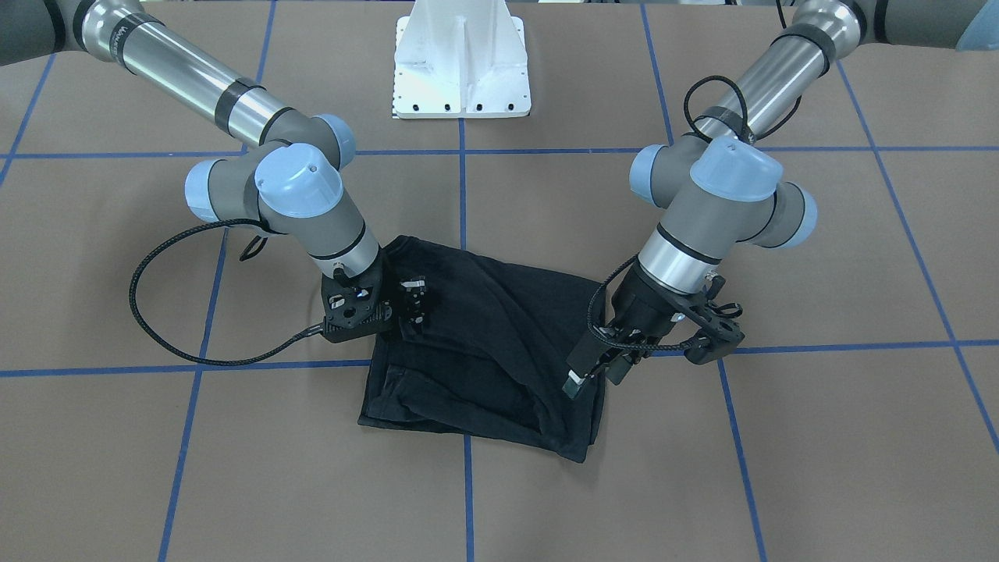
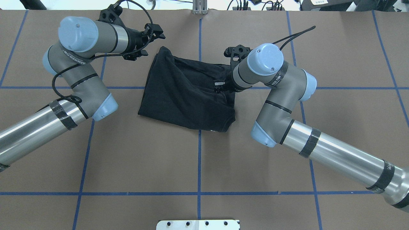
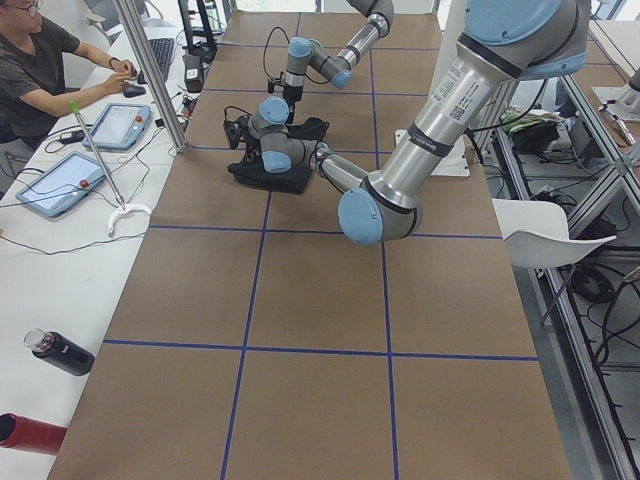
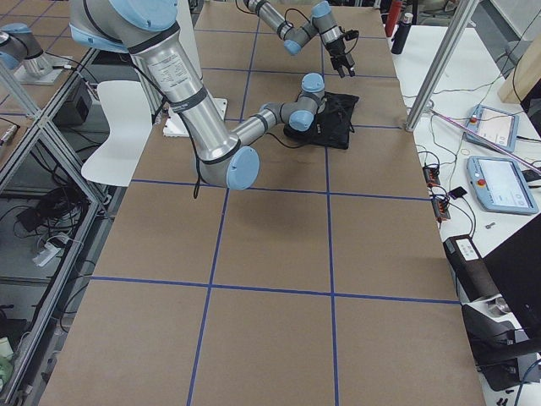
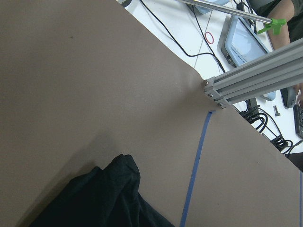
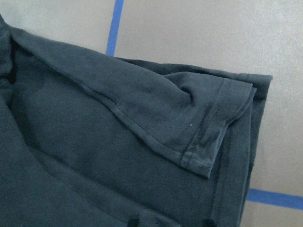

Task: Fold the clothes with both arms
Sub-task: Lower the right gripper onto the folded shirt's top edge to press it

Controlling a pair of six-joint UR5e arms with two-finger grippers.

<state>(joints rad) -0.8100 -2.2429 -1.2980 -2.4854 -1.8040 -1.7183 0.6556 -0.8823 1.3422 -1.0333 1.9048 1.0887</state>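
1 black T-shirt (image 1: 484, 343) (roughly folded)

Both arms look alike from here. The left arm (image 2: 80, 80) and the right arm (image 2: 335, 156) each have polished silver tubes and matt grey joint housings. Their rounded light-blue caps (image 2: 78, 33) carry a small dark dot near the middle. Black tape bands ring the silver tubes, and a black strap on each arm has white lettering too small to read. A braided black cable (image 1: 133, 295) loops off each wrist. The left claw (image 1: 595, 378) and right claw (image 1: 414, 300) are small, black and skeletal, with pale pads at the fingertips. Between the arms stands a white pedestal (image 1: 460, 70), its base plate edged with a row of dark screws.
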